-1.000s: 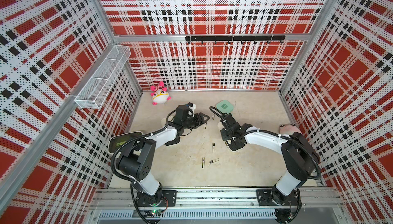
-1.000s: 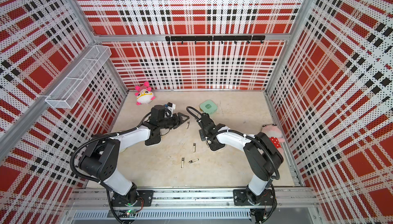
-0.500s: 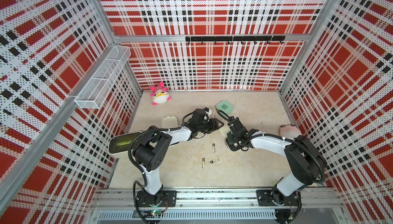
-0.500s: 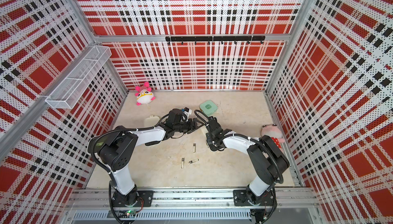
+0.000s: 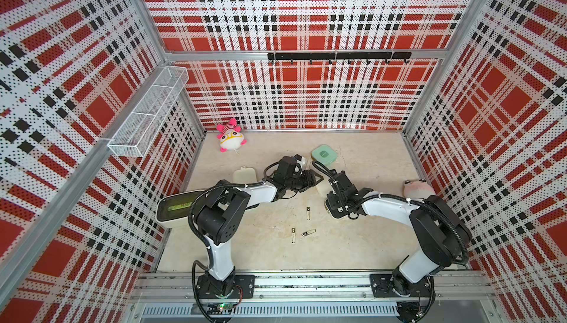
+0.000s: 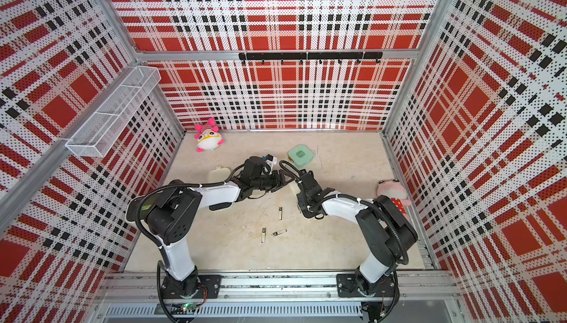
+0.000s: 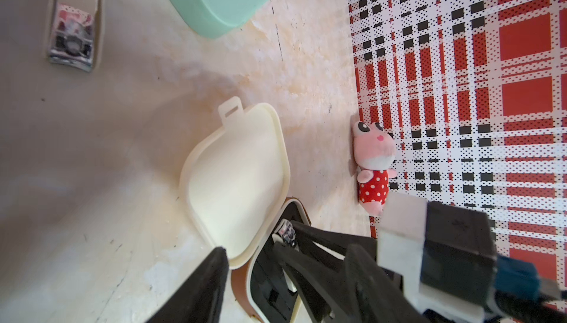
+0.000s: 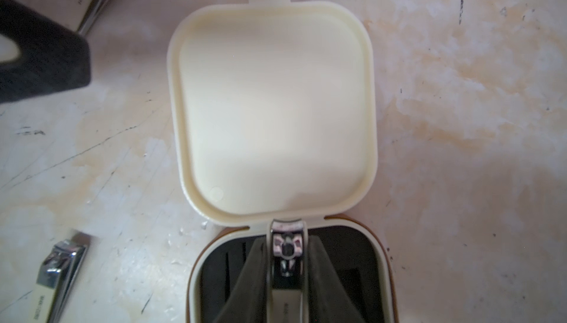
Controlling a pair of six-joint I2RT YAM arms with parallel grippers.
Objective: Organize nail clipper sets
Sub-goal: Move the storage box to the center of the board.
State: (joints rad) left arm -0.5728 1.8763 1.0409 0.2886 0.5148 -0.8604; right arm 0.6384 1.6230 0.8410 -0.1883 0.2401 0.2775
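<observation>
Two dark fingers (image 8: 254,266) stand at the bottom centre of the right wrist view. They belong to the right gripper (image 8: 288,244), clenched on a silver nail clipper (image 8: 287,246). We see the clipper's long axis running straight up the frame, blade end leading. Directly beneath it is the black tray (image 8: 359,247) of an open cream case (image 8: 191,290). The tray's slots seem to run the same way, so we judge the next move to be a straight drop. The flat lid (image 8: 273,106) fills mid-frame. Loose clippers (image 8: 58,272) lie lower left and upper left.

In both top views the arms meet mid-frame. The right arm (image 5: 383,208) is over the case, and the left gripper (image 5: 317,179) sits just beside the lid, on its left. Three small silver tools (image 5: 308,213) lie lower in the frame. A mint green case (image 5: 324,155) is higher and an open cream case (image 5: 244,174) is further left. The beige tabletop (image 5: 260,254) is scuffed, and red plaid walls (image 5: 306,106) box it in.

In the left wrist view one black finger (image 7: 202,287) shows at bottom left. Those jaws are partly open. A pink frog toy (image 7: 372,165) sits against the wall at right.
</observation>
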